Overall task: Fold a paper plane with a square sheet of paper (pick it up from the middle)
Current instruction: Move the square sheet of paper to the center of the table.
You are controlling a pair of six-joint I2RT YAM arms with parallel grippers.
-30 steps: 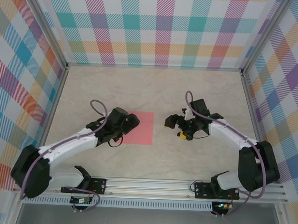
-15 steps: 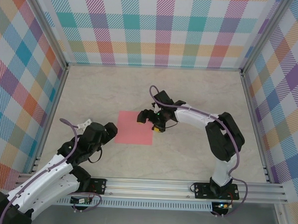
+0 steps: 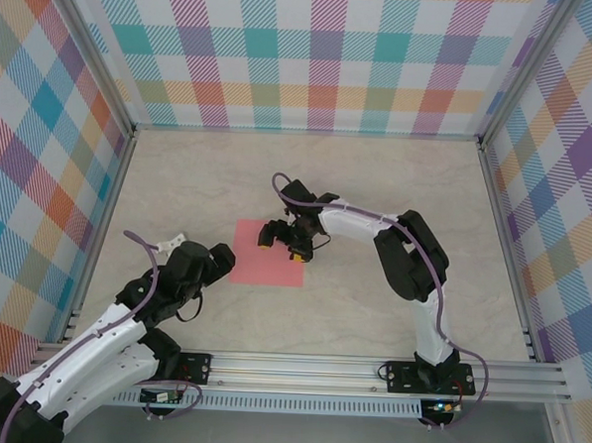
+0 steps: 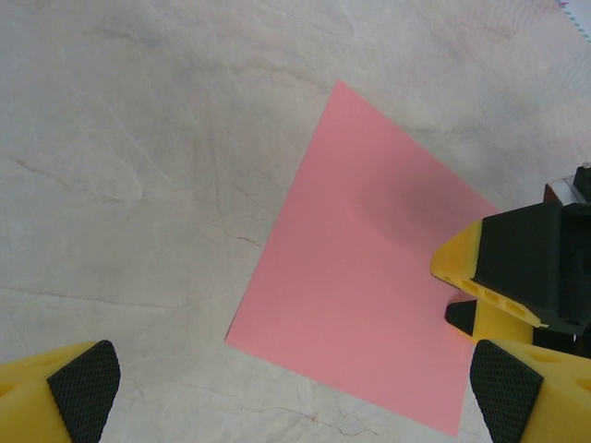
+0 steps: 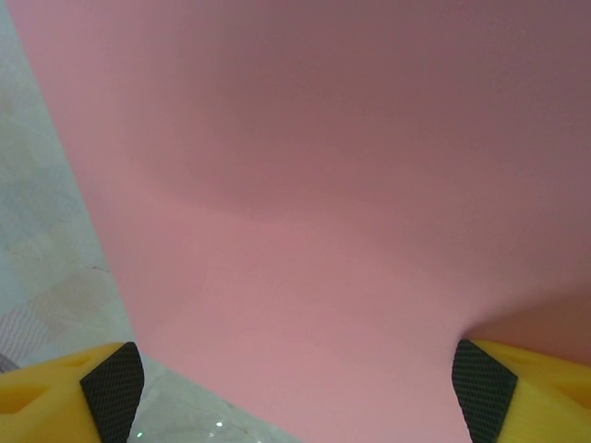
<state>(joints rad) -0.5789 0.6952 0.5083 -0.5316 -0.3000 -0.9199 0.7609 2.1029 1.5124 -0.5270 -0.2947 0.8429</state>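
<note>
Hanging low over the pink sheet [image 3: 259, 269] at frame centre, the right gripper [image 3: 279, 242], jaws apart like the left gripper [image 3: 217, 261], may skid it instead of pinching.

pink paper [image 5: 323, 231] — unfolded, pincer [image 5: 295, 388] spread wide

The paper [image 3: 264, 267] is plain salmon pink, and it looks darker pink where shade falls on it. The desk [image 3: 378, 176] is creamy beige with thin grey lines like marble. The walls [image 3: 315, 54] have a check pattern of teal, purple, orange, pink, yellow and white, with slanted stripes. The left arm [image 3: 91, 345] and the right arm [image 3: 360, 223] are white and black, each with a purple cable [image 3: 140, 263]. The left hand [image 4: 294, 392] and the right hand [image 3: 280, 243] are yellow with black dotted pads [image 4: 85, 388]. The rail [image 3: 308, 366] is silver grey.
</note>
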